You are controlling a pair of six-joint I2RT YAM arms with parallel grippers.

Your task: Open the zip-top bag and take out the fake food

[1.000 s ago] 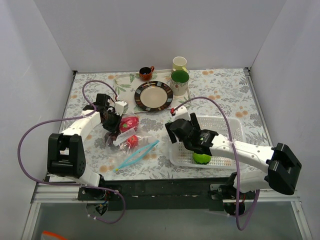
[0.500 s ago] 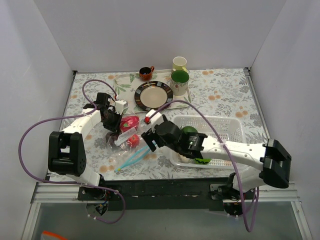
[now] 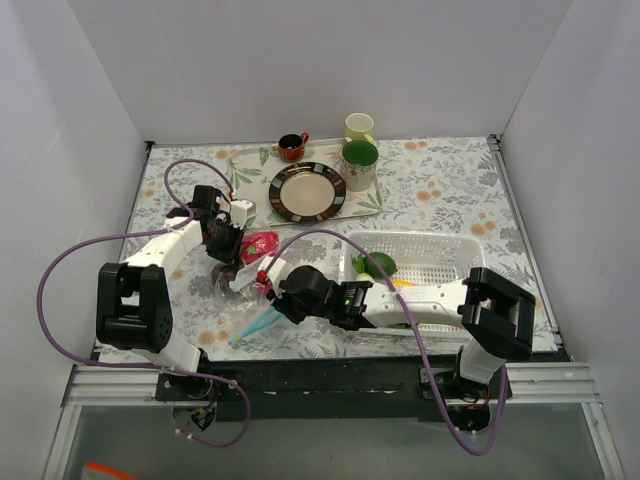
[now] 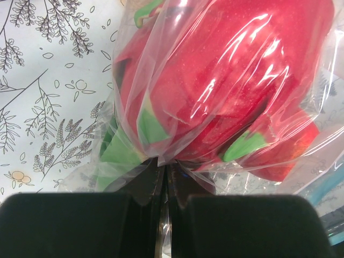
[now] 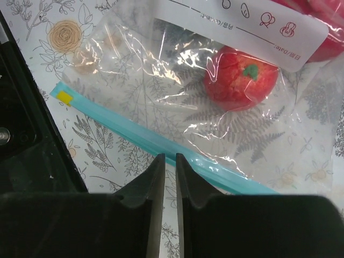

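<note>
The clear zip-top bag (image 3: 250,285) lies left of centre with its light blue zip strip (image 5: 123,129) toward the near edge. Fake food shows inside it: a large red and green piece (image 4: 226,80) and a small red round one (image 5: 240,78). My left gripper (image 4: 164,164) is shut on a fold of the bag's plastic at its far end (image 3: 225,250). My right gripper (image 5: 170,157) has its jaws drawn to a narrow slit, tips at the strip's near edge (image 3: 268,288). Whether the strip is pinched, I cannot tell. A green toy (image 3: 378,265) lies in the basket.
A white perforated basket (image 3: 440,245) stands right of the bag, under my right arm. At the back, a tray holds a striped plate (image 3: 308,190), a green-lined mug (image 3: 360,160), a cream cup (image 3: 359,126) and a brown cup (image 3: 291,147). White walls enclose the table.
My right arm swung left from the basket to the bag's zip strip and its jaws went from wide open to nearly closed. The left gripper kept its hold.
</note>
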